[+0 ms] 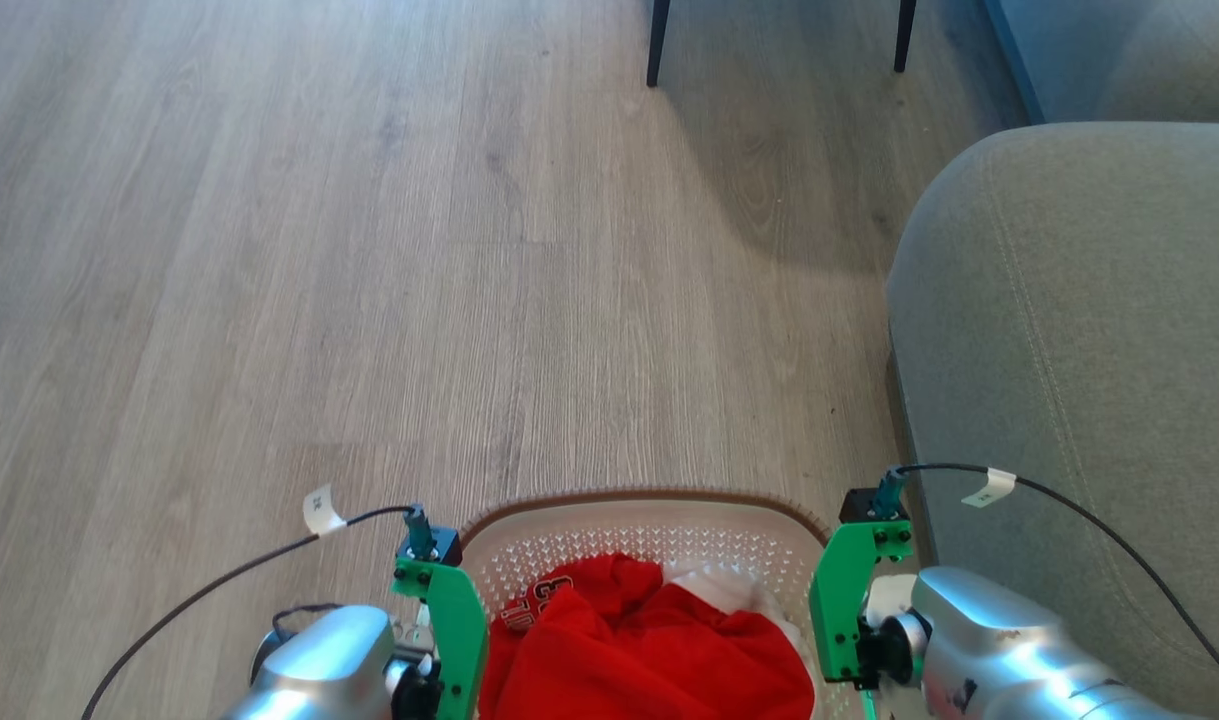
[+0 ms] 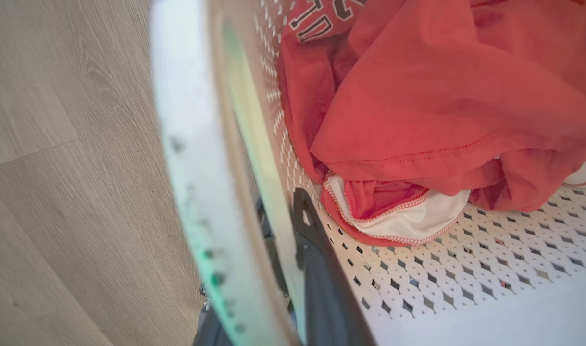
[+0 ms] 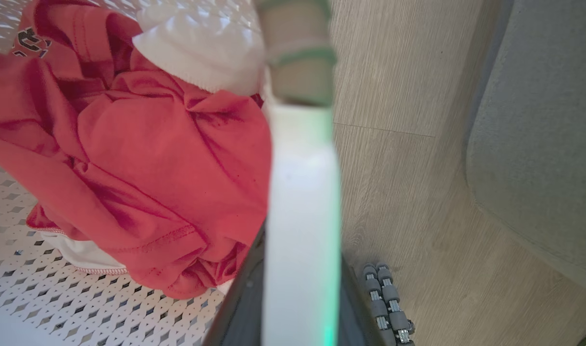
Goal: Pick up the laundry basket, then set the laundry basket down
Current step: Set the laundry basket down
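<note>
The laundry basket (image 1: 649,515), white perforated plastic with a brown rim, sits between my two arms at the bottom of the head view. Red and white clothes (image 1: 649,650) lie inside. My left gripper (image 1: 466,640) is shut on the basket's left rim. The left wrist view has one dark finger (image 2: 317,259) inside the wall (image 2: 442,288) and the rim (image 2: 196,168) running past it. My right gripper (image 1: 831,615) is shut on the right rim, and the right wrist view shows that pale rim (image 3: 300,192) between its dark fingers (image 3: 240,307). The basket seems to hang above the floor.
A grey sofa (image 1: 1069,350) stands close on the right, next to my right arm. Two dark furniture legs (image 1: 657,40) rise at the far end of the wooden floor (image 1: 369,250). My base's roller wheels (image 3: 386,302) show below the basket.
</note>
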### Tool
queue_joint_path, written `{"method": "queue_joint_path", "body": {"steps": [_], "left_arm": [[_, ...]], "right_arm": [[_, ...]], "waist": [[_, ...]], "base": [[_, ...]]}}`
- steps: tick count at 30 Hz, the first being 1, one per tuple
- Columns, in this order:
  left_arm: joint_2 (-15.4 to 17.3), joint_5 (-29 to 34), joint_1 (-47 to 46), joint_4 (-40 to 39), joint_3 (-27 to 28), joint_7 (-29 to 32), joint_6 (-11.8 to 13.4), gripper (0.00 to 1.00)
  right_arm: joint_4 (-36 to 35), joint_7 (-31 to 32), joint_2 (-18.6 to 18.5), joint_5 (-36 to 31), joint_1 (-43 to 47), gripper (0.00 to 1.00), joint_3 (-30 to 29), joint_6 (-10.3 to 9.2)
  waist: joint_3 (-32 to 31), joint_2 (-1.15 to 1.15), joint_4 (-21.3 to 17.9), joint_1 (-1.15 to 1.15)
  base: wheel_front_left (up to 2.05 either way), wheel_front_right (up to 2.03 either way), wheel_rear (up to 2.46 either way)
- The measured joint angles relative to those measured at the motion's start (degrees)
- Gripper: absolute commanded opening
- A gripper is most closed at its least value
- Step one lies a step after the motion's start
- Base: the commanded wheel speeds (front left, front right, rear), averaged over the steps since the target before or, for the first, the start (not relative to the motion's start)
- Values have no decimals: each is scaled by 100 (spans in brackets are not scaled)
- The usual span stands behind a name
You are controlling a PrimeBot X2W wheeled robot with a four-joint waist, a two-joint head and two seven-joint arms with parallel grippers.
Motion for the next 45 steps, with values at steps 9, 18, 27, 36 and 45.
{"method": "queue_joint_path", "body": {"steps": [9, 18, 27, 36, 45], "left_arm": [[-21, 0, -61, 44, 0, -68, 0, 0], [-53, 124, -546, 148, 1, -549, 1, 0], [-111, 267, -910, 172, 3, -1104, 205, 0], [-112, 405, -1378, -2, 7, -1536, 513, 0], [-111, 514, -1898, -155, 8, -1906, 726, 0]], "right_arm": [[24, -86, 2, 33, -71, 0, 34, 0], [66, -556, 1, 7, -564, 0, 47, 0], [136, -1159, -19, -181, -948, 0, 80, 0], [144, -1753, -131, -186, -1412, 0, 53, 0], [203, -2327, -214, -203, -1827, 0, -18, 0]], "waist": [[226, 0, -44, 0], [883, 0, -105, 0], [1816, 0, -150, 2], [2734, 1, -192, 2], [3713, 1, -247, 1]], "base": [[0, 0, 0], [0, 0, 0], [0, 0, 0], [0, 0, 0], [0, 0, 0]]}}
